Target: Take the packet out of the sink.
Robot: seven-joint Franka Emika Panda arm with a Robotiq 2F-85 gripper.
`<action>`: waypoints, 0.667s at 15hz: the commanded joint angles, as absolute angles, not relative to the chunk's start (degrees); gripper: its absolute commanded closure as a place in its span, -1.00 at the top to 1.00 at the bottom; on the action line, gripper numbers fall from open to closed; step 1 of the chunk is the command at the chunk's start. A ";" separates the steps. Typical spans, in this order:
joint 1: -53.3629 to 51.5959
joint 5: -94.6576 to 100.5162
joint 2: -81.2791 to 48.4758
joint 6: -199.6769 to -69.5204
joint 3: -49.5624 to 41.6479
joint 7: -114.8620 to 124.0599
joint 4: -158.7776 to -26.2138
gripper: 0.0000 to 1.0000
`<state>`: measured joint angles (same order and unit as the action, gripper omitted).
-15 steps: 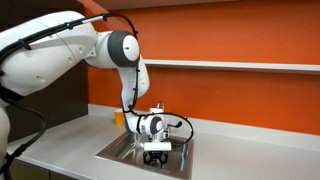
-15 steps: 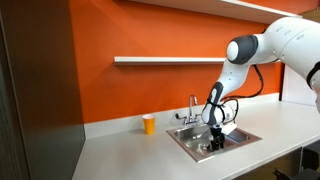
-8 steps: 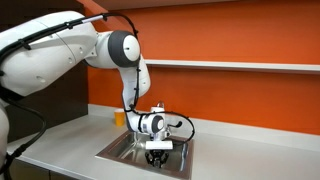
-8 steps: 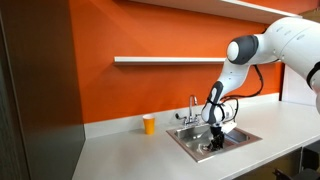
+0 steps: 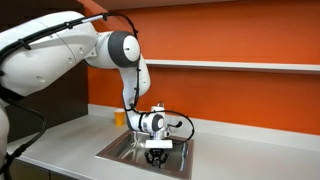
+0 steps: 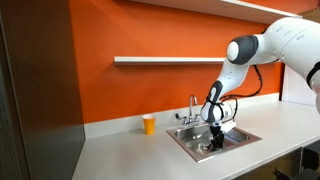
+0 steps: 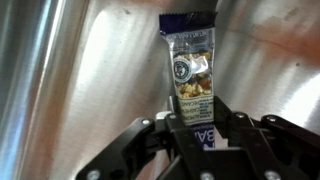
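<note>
In the wrist view the packet (image 7: 190,65) is a narrow dark wrapper printed with a nut picture, lying flat on the steel floor of the sink (image 7: 90,70). My gripper (image 7: 200,122) reaches down over its near end, with a finger pressed against each long edge, shut on it. In both exterior views the gripper (image 5: 154,157) (image 6: 215,146) is down inside the sink (image 5: 115,150) (image 6: 190,145), and the packet is hidden behind it.
A chrome faucet (image 6: 192,108) stands at the sink's back edge. A small yellow-orange cup (image 6: 149,124) (image 5: 119,118) sits on the grey counter by the orange wall. A white shelf (image 6: 160,60) runs above.
</note>
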<state>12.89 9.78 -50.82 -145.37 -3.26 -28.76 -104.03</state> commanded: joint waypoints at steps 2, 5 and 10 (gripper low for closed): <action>13.13 10.34 -47.16 -140.54 -2.71 -27.81 -105.06 -0.79; 12.63 10.58 -44.97 -139.08 -3.15 -27.14 -106.05 -0.79; 11.98 10.72 -41.25 -137.34 -3.35 -26.26 -107.78 -0.79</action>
<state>12.61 9.77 -45.48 -139.54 -3.24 -28.08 -104.99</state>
